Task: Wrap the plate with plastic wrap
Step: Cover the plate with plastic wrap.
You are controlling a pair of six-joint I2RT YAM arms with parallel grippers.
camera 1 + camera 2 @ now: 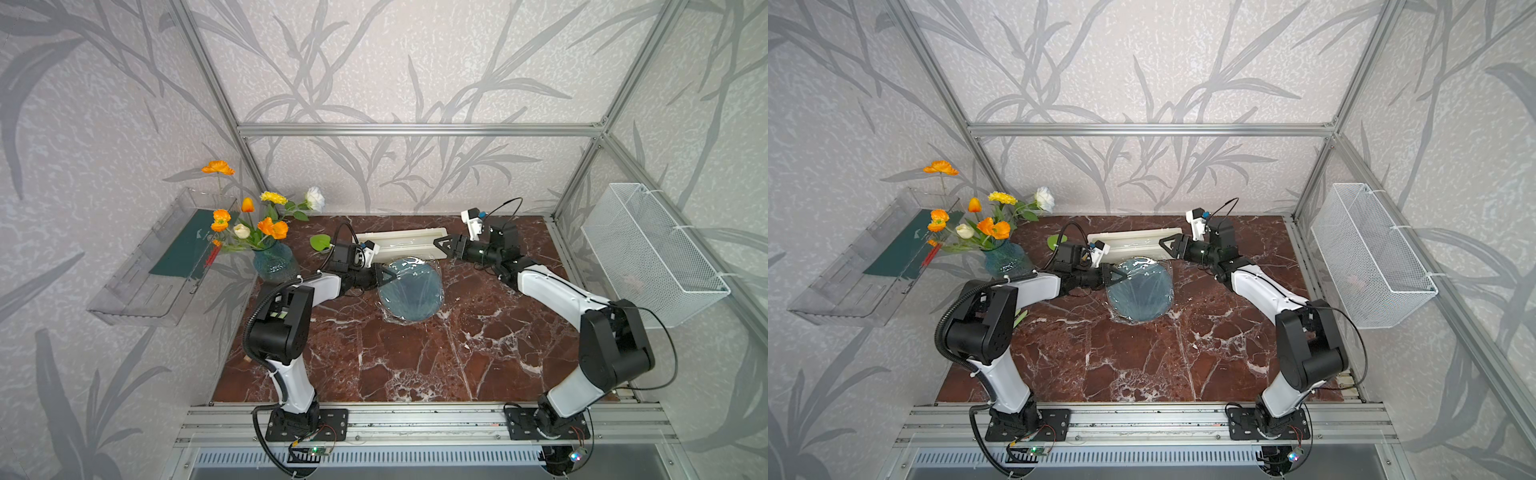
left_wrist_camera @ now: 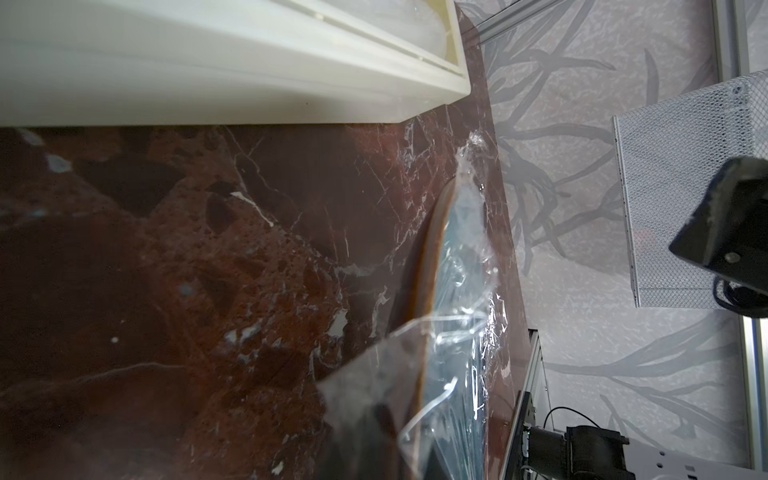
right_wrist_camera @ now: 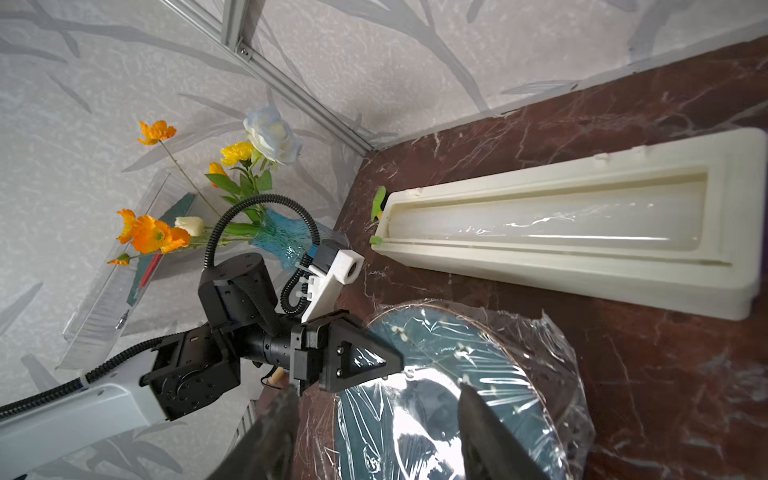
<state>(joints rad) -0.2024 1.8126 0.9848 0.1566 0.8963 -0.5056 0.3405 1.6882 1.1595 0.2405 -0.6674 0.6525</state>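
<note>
The plastic wrap (image 3: 561,357) drapes the plate (image 1: 411,295). The left gripper (image 1: 390,275) seemingly pinches its edge; the right gripper (image 1: 437,244) hangs released.

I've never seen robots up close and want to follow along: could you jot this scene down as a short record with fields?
surface: red-brown marble tabletop
plate: dark blue-grey, mid-table, under film
plastic wrap: wrinkled, spilling past the plate's rim
dispenser box: cream-white, lying behind the plate
left pincer: shut at the plate's edge, seemingly pinching the plastic wrap
right pincer: open, holding nothing, near the dispenser box's end
also: glass vase of flowers; white wire basket on the side frame
</note>
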